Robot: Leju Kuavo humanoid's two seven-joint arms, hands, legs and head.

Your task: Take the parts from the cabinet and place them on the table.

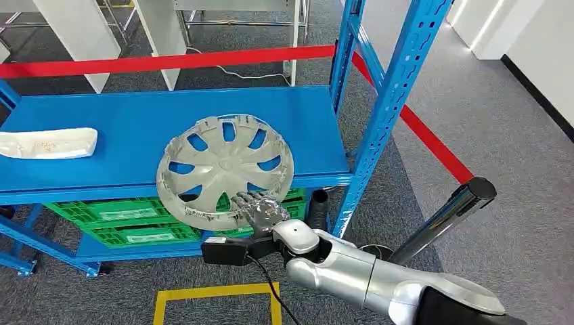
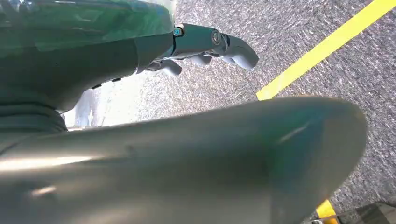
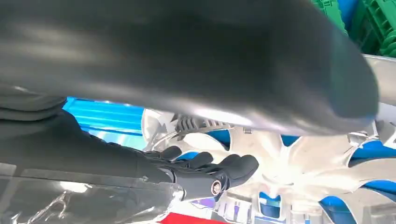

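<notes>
At the front edge of the blue shelf (image 1: 135, 128), the silver hubcap (image 1: 225, 169) sits tilted, its near rim hanging out past the shelf lip and over the green crates (image 1: 128, 220) on the lower level. Inner side faces up, spokes and clip ring visible.

Right hand (image 1: 260, 208) is on the hubcap's near rim, arm reaching in from lower right. Head view shows the fingers laid over the rim's upper side; right wrist view shows dark fingers (image 3: 219, 168) stretched along the spokes of the hubcap (image 3: 327, 163), close together, thumb held apart from them. Reads as a loose touch on the rim, not a grip.

Left hand (image 2: 205, 46) hangs over grey carpet near a yellow floor line (image 2: 322, 51). Fingers loosely curled, apart, nothing in them.

A white part (image 1: 47, 143) lies at the left end of the same shelf, well apart from the hubcap. Red barrier tape (image 1: 169, 62) runs behind the rack and down the right side past the blue upright (image 1: 386, 108). A yellow square outline (image 1: 216, 301) is marked on the carpet below the shelf front.
</notes>
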